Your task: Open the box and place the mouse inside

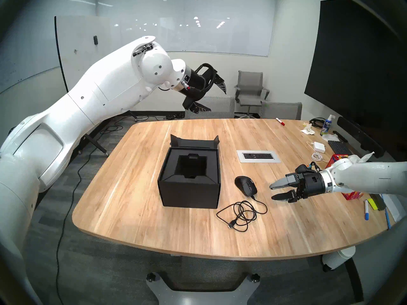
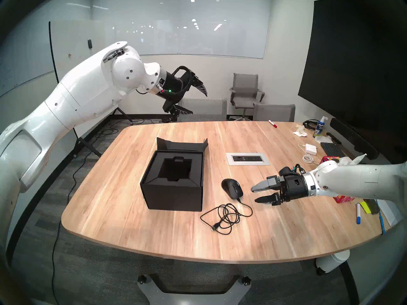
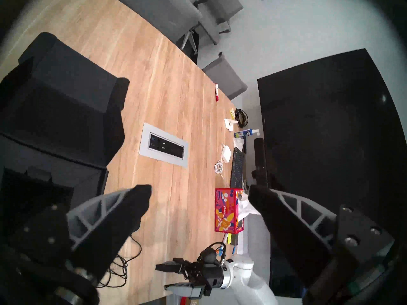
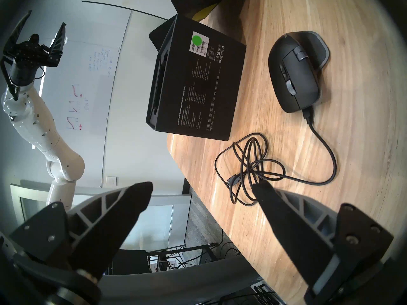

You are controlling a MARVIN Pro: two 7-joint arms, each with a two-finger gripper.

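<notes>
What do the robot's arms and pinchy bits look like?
Both arms are smooth, glossy white shells with small dark screws. Each ends in a black cylinder wrist. The left tool and right tool have two pointed black fingers with grey ribbed backs. Thin black cables loop around the wrists.

Left arm [image 1: 88, 99]: white, stretched from the lower left of the head view up toward the upper middle, bent at a rounded wrist joint. Left gripper [image 1: 217, 101]: black, raised high in the upper middle of the frame, pointed down and to the right, fingers spread wide with nothing between them.

Right arm [image 1: 370, 177]: white, entered from the right edge, roughly level. Right gripper [image 1: 272, 192]: at middle right of the frame, pointed left and slightly downward, one grey finger above one black finger, parted wide, nothing held.
</notes>
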